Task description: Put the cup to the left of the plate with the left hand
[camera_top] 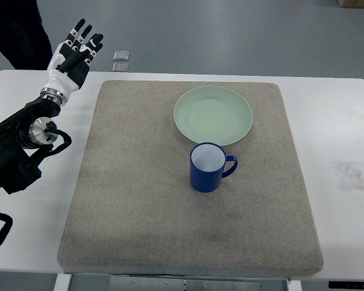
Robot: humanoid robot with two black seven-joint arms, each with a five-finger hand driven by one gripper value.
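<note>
Blue cup (207, 168) upright on the grey mat (139, 200), white inside, handle pointing to the picture's right. Just below the pale green plate (213, 115), rim nearly touching the plate's near edge, a little right of the mat's middle. Left hand (76, 50) far off at the upper left, raised over the far left corner of the white table (346, 121), beyond the mat's edge. Fingers spread and pointing up and away, holding nothing. Black forearm entering from the left edge, cable looped beside it. Cup well apart from the hand, across most of the mat's width. Two small square tiles (121, 60) on the floor beyond the table.
</note>
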